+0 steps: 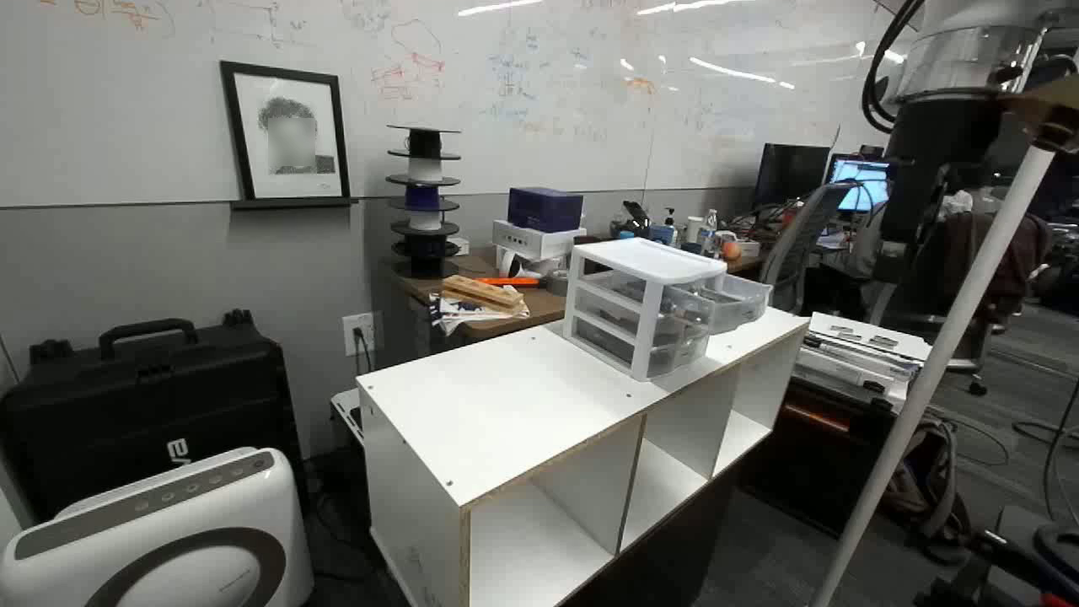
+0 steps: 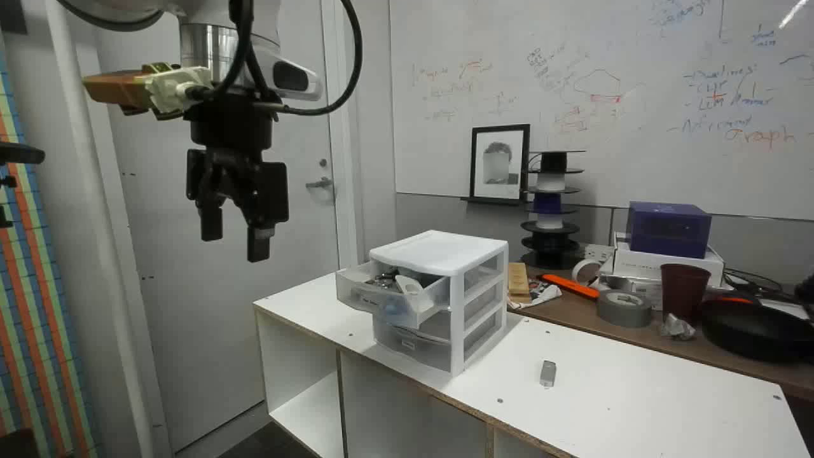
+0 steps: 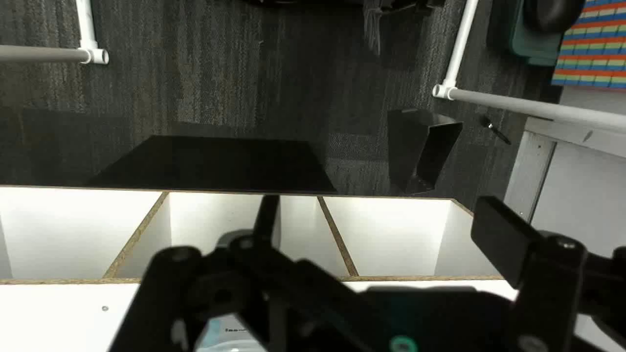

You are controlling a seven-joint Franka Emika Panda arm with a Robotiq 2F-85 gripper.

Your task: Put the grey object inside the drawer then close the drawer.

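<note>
The grey object (image 2: 547,373) is a small oblong block lying on the white cabinet top beside the drawer unit in an exterior view. I cannot make it out in the wrist view. The translucent top drawer (image 2: 391,299) is pulled out of the white-framed drawer unit (image 2: 439,251) and holds several metallic and pale items. The open drawer (image 1: 742,303) also shows in an exterior view. My gripper (image 2: 235,238) hangs in the air, fingers pointing down, above and to the left of the drawer there. Its fingers are apart with nothing between them in the wrist view (image 3: 381,225).
The white open-fronted cabinet (image 1: 472,421) carries the drawer unit. A brown desk (image 2: 572,312) behind it holds tape, a dark red cup (image 2: 683,292), a black pan (image 2: 757,327) and boxes. White pipes (image 3: 533,105) stand near the arm.
</note>
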